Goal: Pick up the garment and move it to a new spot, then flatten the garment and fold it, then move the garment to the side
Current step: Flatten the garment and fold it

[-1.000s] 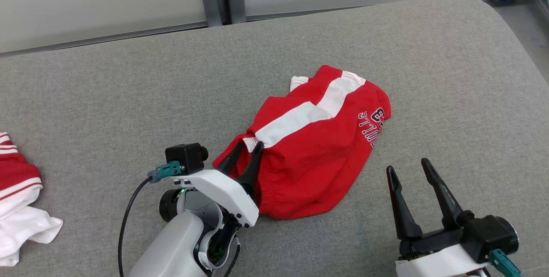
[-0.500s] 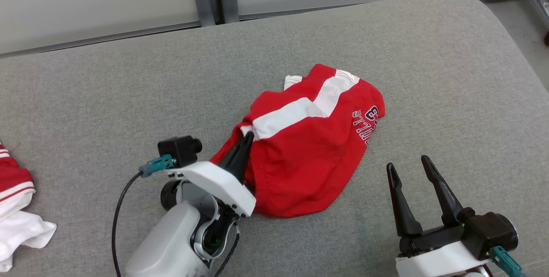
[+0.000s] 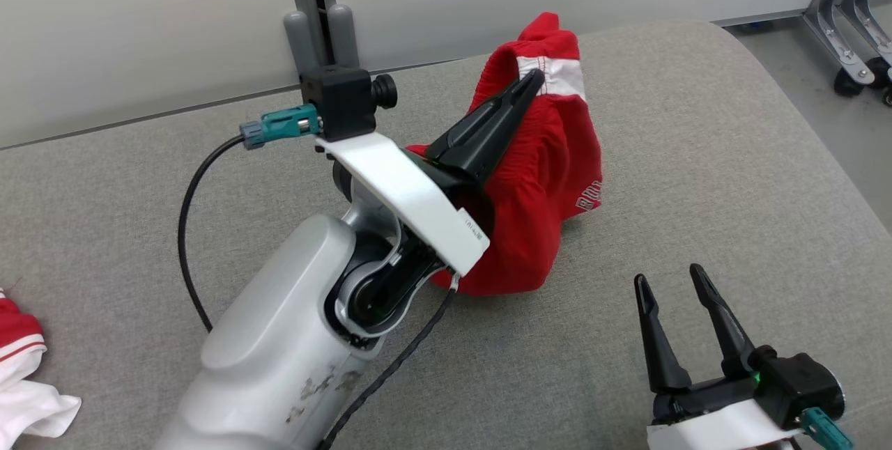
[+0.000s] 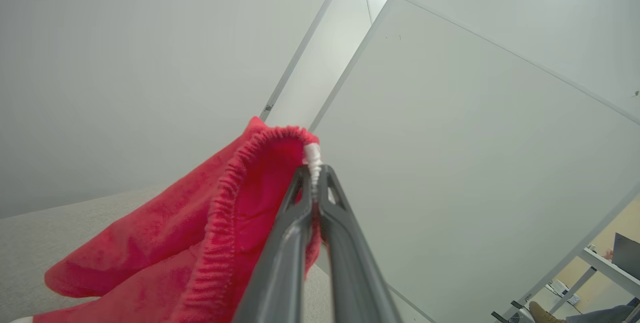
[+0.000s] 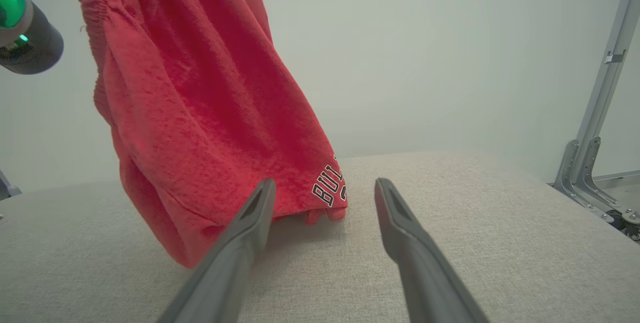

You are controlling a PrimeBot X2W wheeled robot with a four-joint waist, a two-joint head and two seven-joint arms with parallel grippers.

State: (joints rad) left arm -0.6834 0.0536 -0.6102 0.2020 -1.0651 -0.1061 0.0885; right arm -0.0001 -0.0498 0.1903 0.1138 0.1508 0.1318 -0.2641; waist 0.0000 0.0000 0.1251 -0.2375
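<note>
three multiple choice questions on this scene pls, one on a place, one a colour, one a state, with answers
1. Where does the left gripper hold the red shorts? A the elastic waistband B the printed leg hem C nowhere
2. What colour is the stripe at the grip? A blue B white C yellow
3. How is the right gripper? A shut on the shorts B shut on nothing C open
1 A: gathered elastic sits pinched between its fingers. 2 B: the band is white. 3 C: its fingers stand apart.
</note>
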